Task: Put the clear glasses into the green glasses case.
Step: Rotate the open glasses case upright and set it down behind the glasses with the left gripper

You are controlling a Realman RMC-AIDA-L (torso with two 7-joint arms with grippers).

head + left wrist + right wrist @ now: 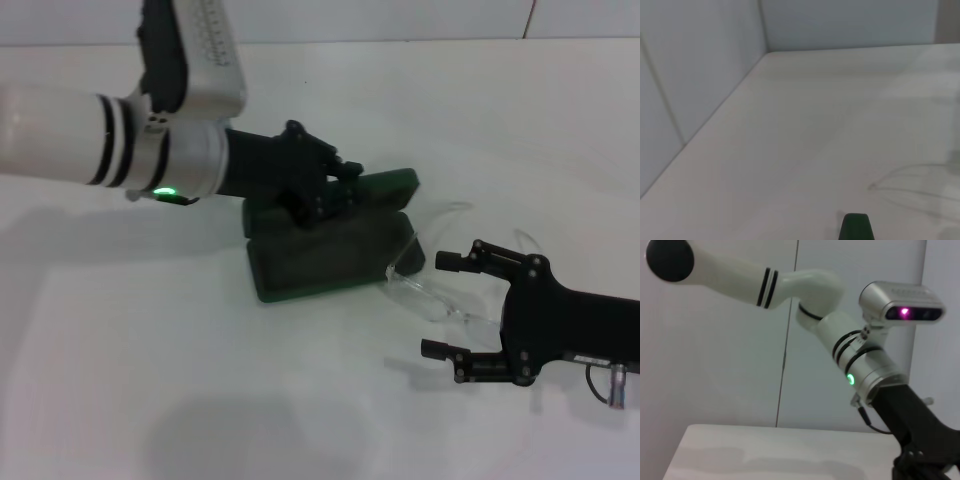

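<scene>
The green glasses case (325, 258) lies open mid-table, its lid (388, 188) raised at the back. My left gripper (322, 192) sits on the lid's far edge and looks shut on it; a green corner of the case (856, 228) shows in the left wrist view. The clear glasses (432, 285) lie on the table against the case's right end, faintly seen in the left wrist view as the clear glasses (912, 182). My right gripper (432, 304) is open just right of them, one finger on each side of the glasses' outer end, not closed on them.
The white table (200, 380) runs to a pale wall at the back (700, 75). The right wrist view shows only my left arm (860, 360) over the far table edge.
</scene>
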